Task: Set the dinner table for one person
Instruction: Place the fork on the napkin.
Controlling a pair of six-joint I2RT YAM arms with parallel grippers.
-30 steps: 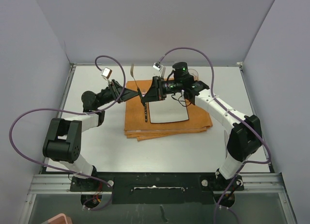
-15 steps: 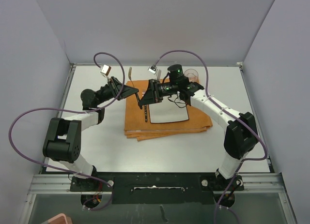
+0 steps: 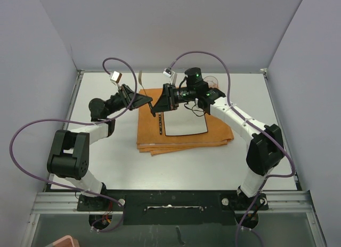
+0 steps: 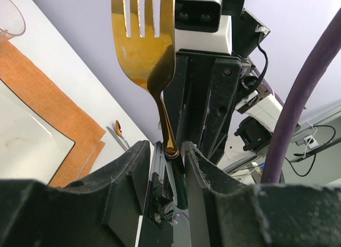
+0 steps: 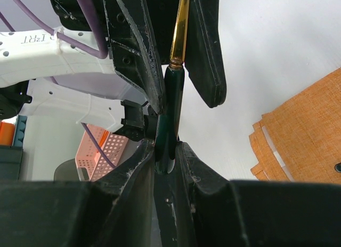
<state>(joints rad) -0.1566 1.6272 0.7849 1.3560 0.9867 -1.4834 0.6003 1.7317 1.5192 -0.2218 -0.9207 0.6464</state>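
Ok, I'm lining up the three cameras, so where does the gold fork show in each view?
Top external: the fork is a thin gold strip left of centre, above the far left corner of the orange mat.
Left wrist: the fork head fills the top centre, neck running down.
Right wrist: the fork green handle stands upright at centre, gold neck above.
Shared landmark: the orange mat.

The desk (image 3: 186, 169) is big, flat and white. An orange mat (image 3: 149, 134) lies on it near the middle, folded in layers. A clear glass (image 3: 212, 81) stands near the mat's far right corner. A gold spoon (image 3: 141, 77) lies by its near right corner.
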